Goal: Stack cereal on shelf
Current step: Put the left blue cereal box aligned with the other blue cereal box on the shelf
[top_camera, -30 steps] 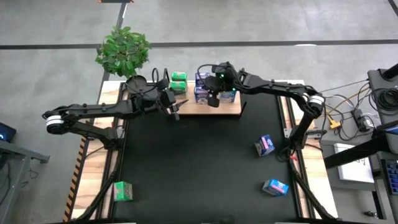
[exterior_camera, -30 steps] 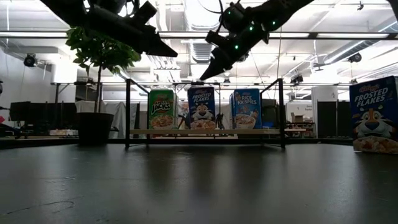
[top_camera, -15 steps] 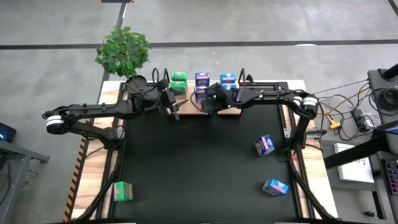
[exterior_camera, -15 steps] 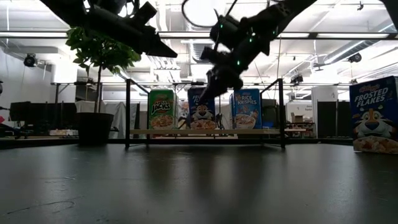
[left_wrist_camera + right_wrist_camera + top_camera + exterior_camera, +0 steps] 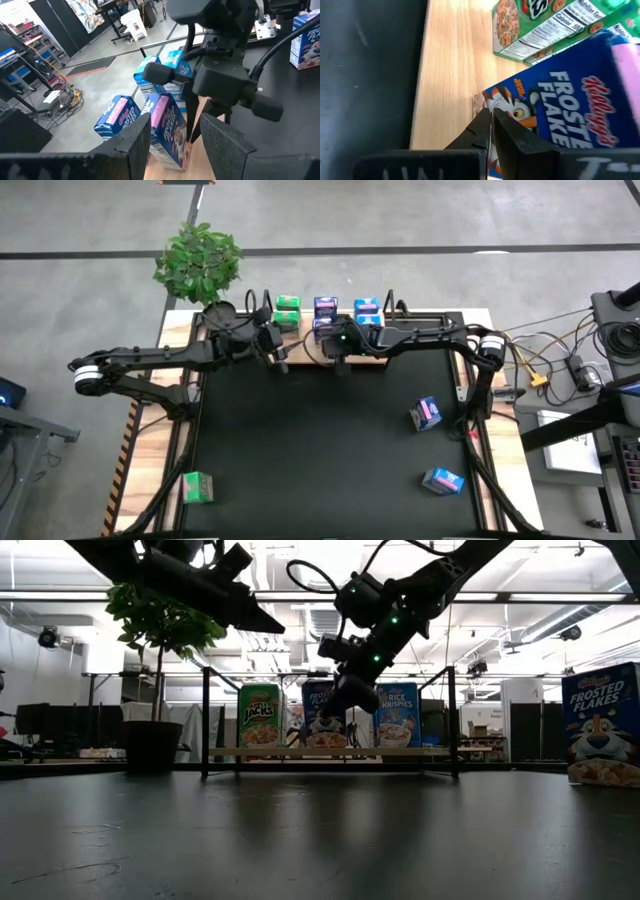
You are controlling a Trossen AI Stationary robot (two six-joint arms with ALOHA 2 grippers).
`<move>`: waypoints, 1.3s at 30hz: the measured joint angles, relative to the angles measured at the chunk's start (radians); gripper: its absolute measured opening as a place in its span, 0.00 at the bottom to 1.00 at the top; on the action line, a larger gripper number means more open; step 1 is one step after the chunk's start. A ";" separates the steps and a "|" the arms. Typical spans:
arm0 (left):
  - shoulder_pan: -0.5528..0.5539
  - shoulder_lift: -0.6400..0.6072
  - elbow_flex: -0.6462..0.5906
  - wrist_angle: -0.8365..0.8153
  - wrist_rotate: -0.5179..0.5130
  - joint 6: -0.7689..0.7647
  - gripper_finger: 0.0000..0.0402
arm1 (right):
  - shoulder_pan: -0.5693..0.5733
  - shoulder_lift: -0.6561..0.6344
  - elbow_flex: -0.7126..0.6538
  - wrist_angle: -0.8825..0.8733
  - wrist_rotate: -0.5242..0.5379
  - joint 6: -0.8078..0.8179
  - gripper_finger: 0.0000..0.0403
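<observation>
The shelf (image 5: 303,356) is a light wood board with black uprights at the table's far edge. Six cartons stand on it: two green ones (image 5: 260,715), two blue Frosted Flakes ones (image 5: 318,732) and two blue Rice Krispies ones (image 5: 398,715). My right gripper (image 5: 491,117) is shut and points at the nearer Frosted Flakes carton (image 5: 555,110) from the near side, just above the board (image 5: 445,75). My left gripper (image 5: 279,357) is open and hovers above the shelf's left end, touching nothing. Three more cartons lie on the black table: blue-pink (image 5: 425,413), blue (image 5: 443,480) and green (image 5: 198,487). My right gripper's shut fingertips (image 5: 485,114) stand at the lower front face of the nearer Frosted Flakes carton (image 5: 512,107), coming slanting down from the near side. I cannot tell whether they touch it. The carton stands upright on the board.
A potted plant (image 5: 200,260) stands beyond the table's far left corner, close to the left arm. Cables and equipment sit off the right edge (image 5: 570,370). The black mat (image 5: 320,440) lies open between the shelf and the loose cartons.
My right gripper has moved from above the shelf's cartons toward the near edge and a little left, and has come down in front of the middle cartons.
</observation>
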 joint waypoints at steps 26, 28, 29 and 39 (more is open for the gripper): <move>0.000 0.000 0.000 -0.001 0.000 0.000 0.39 | 0.000 0.057 0.008 0.053 0.148 -0.055 0.03; 0.000 0.000 0.000 -0.001 0.000 0.000 0.39 | 0.000 0.057 0.008 0.041 0.149 -0.058 0.03; 0.000 0.000 0.000 -0.002 0.000 0.000 0.39 | 0.000 0.057 0.008 0.031 0.149 -0.062 0.03; 0.000 0.000 0.000 -0.010 0.000 0.000 0.39 | 0.000 0.057 0.008 0.035 0.147 -0.043 0.03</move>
